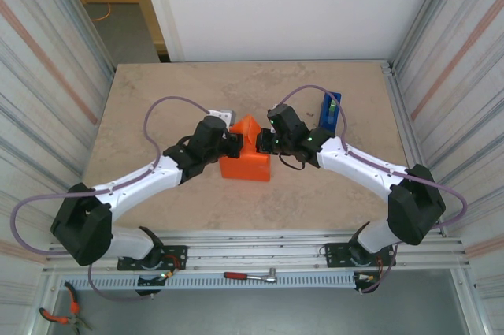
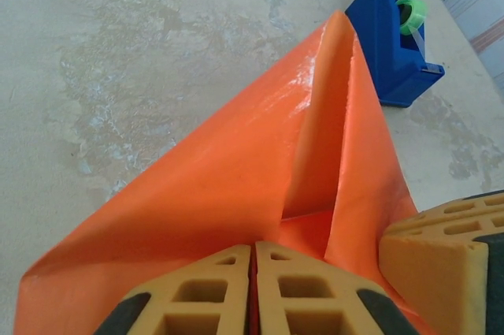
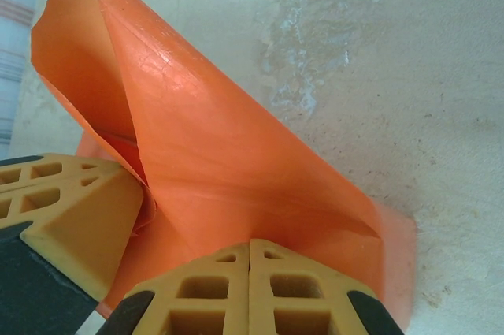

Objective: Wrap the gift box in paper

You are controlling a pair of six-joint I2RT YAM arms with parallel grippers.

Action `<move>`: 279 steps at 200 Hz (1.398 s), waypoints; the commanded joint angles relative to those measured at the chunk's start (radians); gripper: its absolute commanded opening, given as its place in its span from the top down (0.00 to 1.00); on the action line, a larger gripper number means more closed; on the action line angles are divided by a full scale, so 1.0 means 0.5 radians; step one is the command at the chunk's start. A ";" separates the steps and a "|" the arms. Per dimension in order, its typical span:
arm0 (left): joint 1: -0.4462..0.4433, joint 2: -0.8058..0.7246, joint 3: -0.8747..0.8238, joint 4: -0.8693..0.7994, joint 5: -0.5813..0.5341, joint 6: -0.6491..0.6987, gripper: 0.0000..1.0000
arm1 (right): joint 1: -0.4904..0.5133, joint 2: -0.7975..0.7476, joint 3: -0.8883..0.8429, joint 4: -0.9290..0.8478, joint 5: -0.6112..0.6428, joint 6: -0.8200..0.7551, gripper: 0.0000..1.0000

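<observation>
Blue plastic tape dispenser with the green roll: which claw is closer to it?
Right. The right gripper grips the bright orange paper sheet on the side toward the tape dispenser; the left gripper grips the opposite side.

Plain bright orange paper (image 1: pixel 246 155), blue tape dispenser (image 1: pixel 331 112) with green roll (image 2: pixel 411 13), yellow fingers (image 2: pixel 228 315)

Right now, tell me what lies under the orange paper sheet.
The bright orange paper sheet, pinched by the left hand and right hand, stands peaked. Only the beige table shows at its edges; anything beneath is covered.
</observation>
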State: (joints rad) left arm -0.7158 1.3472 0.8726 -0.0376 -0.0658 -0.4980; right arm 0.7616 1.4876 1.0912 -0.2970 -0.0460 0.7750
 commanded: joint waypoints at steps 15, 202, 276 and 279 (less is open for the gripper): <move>-0.024 0.027 0.041 -0.067 -0.083 -0.086 0.77 | 0.048 0.131 -0.148 -0.192 -0.111 0.037 1.00; -0.309 0.205 -0.047 -0.153 -0.694 -0.006 0.56 | 0.097 0.091 -0.176 -0.128 -0.179 0.060 1.00; -0.360 0.347 -0.051 -0.209 -0.839 0.079 0.55 | 0.014 -0.030 -0.171 0.011 -0.385 0.163 1.00; -0.360 0.350 -0.052 -0.209 -0.844 0.079 0.55 | 0.007 -0.041 -0.173 0.017 -0.391 0.167 1.00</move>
State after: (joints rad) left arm -0.8913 1.4433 0.8913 0.0200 -0.4889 -0.4572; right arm 0.7532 1.4662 1.0527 -0.2348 -0.0879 0.8005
